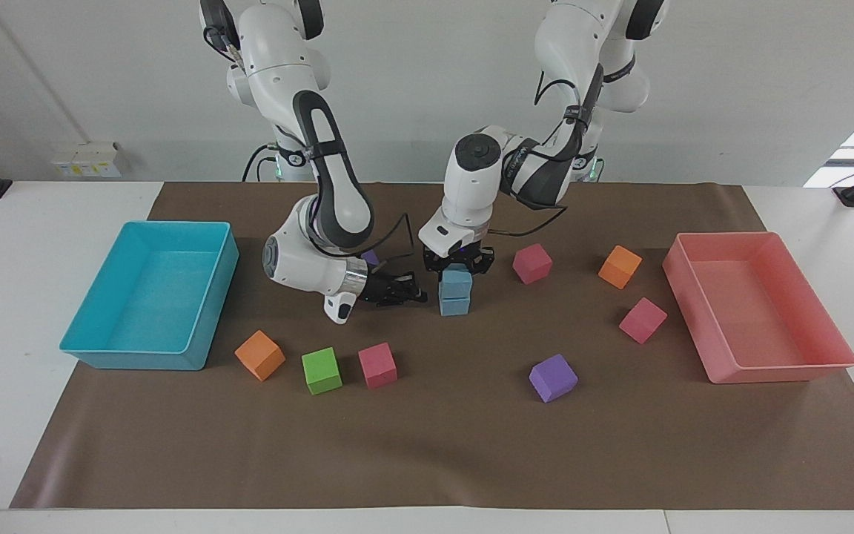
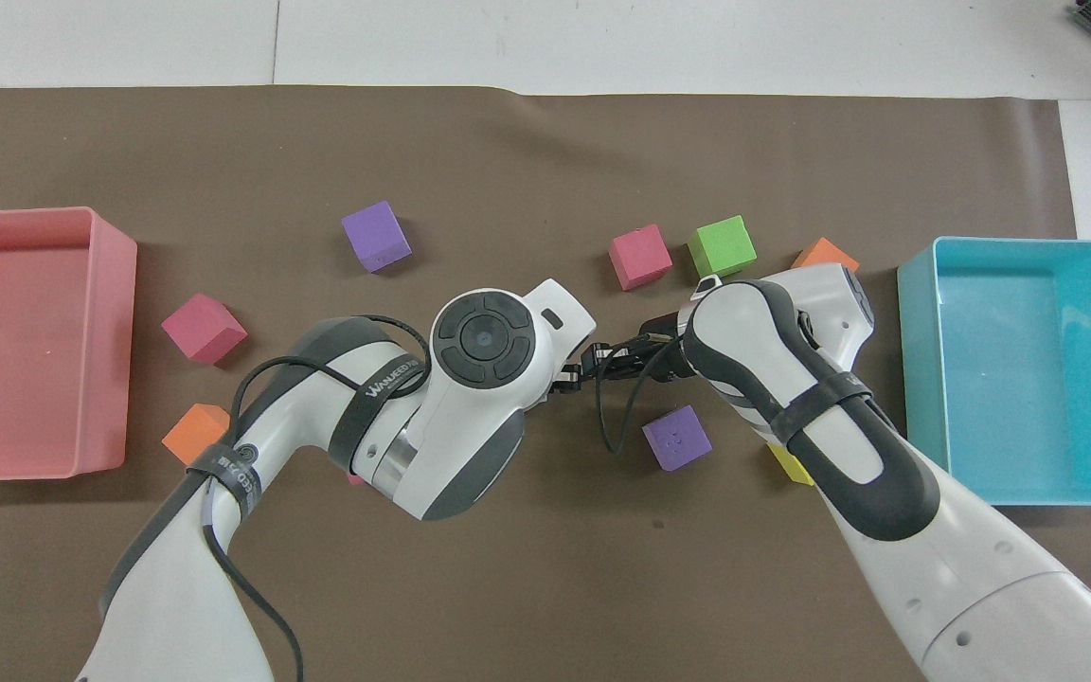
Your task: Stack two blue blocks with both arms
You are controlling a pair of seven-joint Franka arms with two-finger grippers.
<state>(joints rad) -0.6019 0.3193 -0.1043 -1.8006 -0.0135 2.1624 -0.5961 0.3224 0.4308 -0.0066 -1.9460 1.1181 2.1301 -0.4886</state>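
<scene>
Two blue blocks: upper blue block (image 1: 457, 281) seated squarely on lower blue block (image 1: 454, 304) at mid-mat, clamped from above by the left gripper (image 1: 458, 268); right gripper (image 1: 406, 291), fingertips together and empty, lying low just beside the stack, toward the right arm's end.

A robotics lab; two white arms (image 1: 323, 178) fixed at a white table (image 1: 19, 297), brown mat (image 1: 427, 445), foam cubes (image 1: 322, 369), plastic trays (image 1: 153, 297); bare walls.
</scene>
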